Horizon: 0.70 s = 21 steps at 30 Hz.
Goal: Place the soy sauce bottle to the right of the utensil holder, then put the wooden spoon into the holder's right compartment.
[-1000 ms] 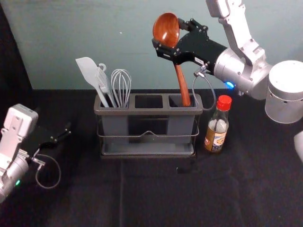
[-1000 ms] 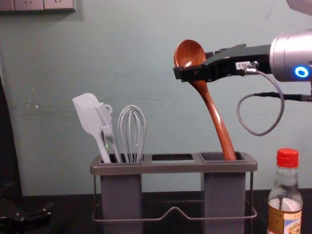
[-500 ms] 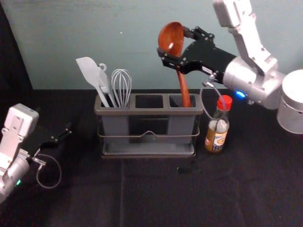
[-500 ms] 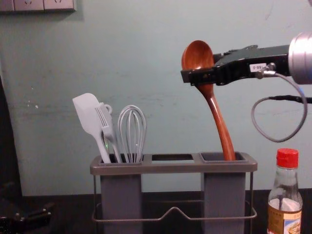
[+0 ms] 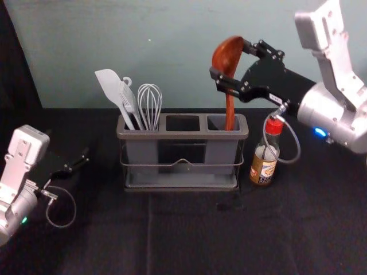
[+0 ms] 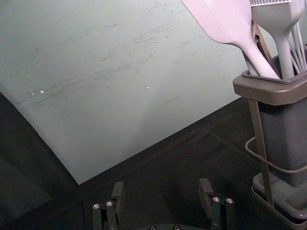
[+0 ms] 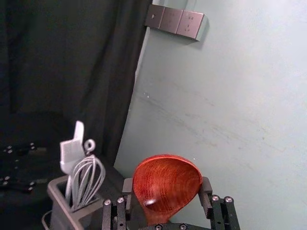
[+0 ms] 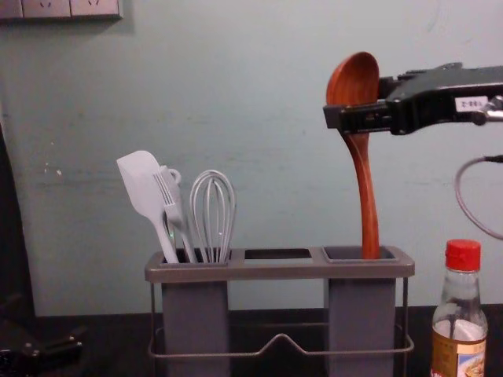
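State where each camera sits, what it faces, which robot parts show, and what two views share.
Head: faces forward, down at holder; left gripper, right gripper show.
Chest: lower, faces forward at holder; both grippers.
Left wrist: on that arm, faces wall, holder; left gripper.
Right wrist: on that arm, faces spoon, wall; both grippers.
Head and chest share bottle.

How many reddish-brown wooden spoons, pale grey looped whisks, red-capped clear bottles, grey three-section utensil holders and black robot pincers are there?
Wooden spoon: 1
Whisk: 1
Bottle: 1
Utensil holder: 1
Robot pincers: 2 (left gripper, right gripper)
Total: 6
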{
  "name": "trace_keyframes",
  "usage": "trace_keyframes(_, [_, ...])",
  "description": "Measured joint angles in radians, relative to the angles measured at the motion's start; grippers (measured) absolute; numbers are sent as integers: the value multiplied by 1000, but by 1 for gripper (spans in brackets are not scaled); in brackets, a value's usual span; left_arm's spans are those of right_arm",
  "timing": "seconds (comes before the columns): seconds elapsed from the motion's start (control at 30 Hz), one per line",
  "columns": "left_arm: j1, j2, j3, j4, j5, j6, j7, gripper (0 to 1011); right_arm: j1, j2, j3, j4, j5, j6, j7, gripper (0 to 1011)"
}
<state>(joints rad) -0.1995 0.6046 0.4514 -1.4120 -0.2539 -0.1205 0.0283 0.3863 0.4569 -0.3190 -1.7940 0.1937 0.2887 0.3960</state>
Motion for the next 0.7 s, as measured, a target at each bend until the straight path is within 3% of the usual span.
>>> trace_keyframes(0.27, [0,0,0,0,0,0,0,1011,-46,21,10,-19,16,-26,-2,836])
trace_keyframes(0.7, [0,0,0,0,0,0,0,1011,-55,-11,6,58,32,-43,-26,836])
